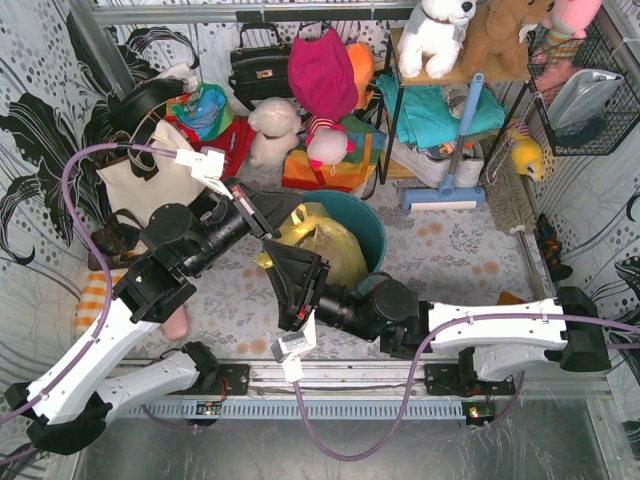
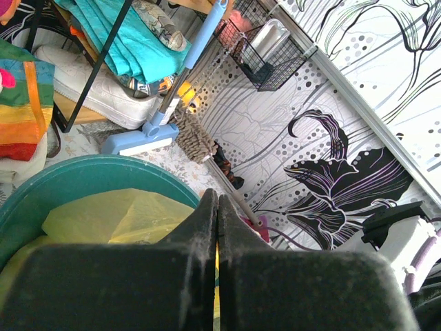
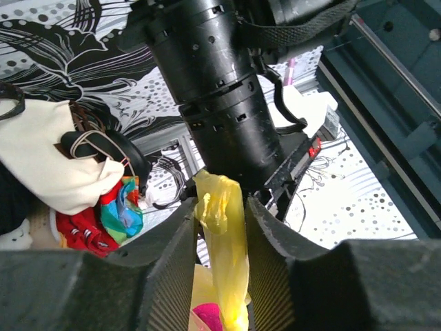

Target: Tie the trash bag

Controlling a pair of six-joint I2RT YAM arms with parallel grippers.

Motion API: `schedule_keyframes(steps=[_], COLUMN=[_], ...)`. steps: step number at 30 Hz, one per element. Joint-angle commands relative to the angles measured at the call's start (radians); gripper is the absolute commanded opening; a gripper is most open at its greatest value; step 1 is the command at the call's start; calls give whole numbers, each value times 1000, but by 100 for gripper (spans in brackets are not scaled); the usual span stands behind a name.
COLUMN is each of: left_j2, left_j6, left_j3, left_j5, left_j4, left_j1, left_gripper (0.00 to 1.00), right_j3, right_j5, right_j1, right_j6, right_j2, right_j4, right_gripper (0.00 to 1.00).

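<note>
The trash bag (image 1: 325,240) is thin yellow-green plastic and sits in the round teal bin (image 1: 362,222). My left gripper (image 1: 270,230) is over the bin's far-left rim. In the left wrist view its jaws (image 2: 218,200) are shut, with a sliver of yellow film pinched between them, above the bag (image 2: 117,217) and the bin (image 2: 76,178). My right gripper (image 1: 283,262) is just below it. In the right wrist view its fingers (image 3: 220,202) stand a little apart on either side of a pulled-up strip of the bag (image 3: 231,241). The strip's top reaches the left arm's black wrist.
A cream tote bag (image 1: 150,180) lies at the left behind my left arm. A blue floor squeegee (image 1: 445,195), a rack with plush toys (image 1: 440,40) and teal cloth stand behind the bin. A wire basket (image 1: 585,95) hangs at the right. Something pink (image 3: 210,318) shows on the floor beyond the bag.
</note>
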Motion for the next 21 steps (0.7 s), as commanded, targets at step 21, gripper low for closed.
schedule_keyframes(steps=[21], left_j2=[63], left_j6=[177], left_j3=[19], left_j5=[-100], left_j4=[193], left_j1=[-1], left_gripper=[0], right_j3=[-288], right_j5=[214], right_j1=[49], right_j6=[700], right_j2=[-322], right_j4=[151], right_gripper=[0])
